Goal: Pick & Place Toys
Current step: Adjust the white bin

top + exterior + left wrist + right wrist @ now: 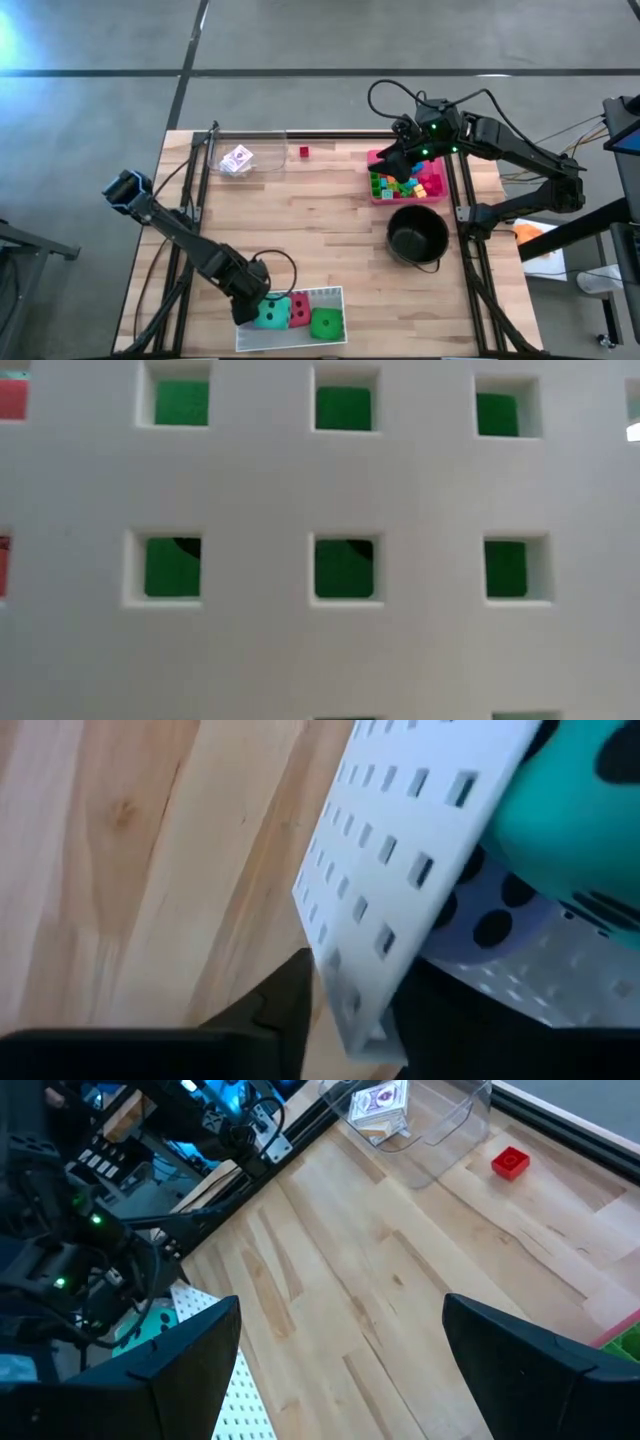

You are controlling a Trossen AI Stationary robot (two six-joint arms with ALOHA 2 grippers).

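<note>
Left hand (250, 303) sits at the far-left corner of the white tray (330, 293). In your left wrist view its fingers (285, 1010) straddle the perforated tray wall, still closing on it.

Just right of that hand, inside the tray: teal die (270, 315), red die (299, 312), green die (326, 323). I judge four dice placed; a purple die is visible too.

Far side of the bench (320, 210): playing cards (237, 160) in the clear tray (250, 152), one red block (303, 152) loose beside it.

Right hand (402, 160) hovers over the pink tray (378, 158) of plastic blocks (420, 185), fingers (180, 1360) spread wide, holding nothing. Black pot (417, 236) sits nearer than it. Blocks and cards likely remain.
</note>
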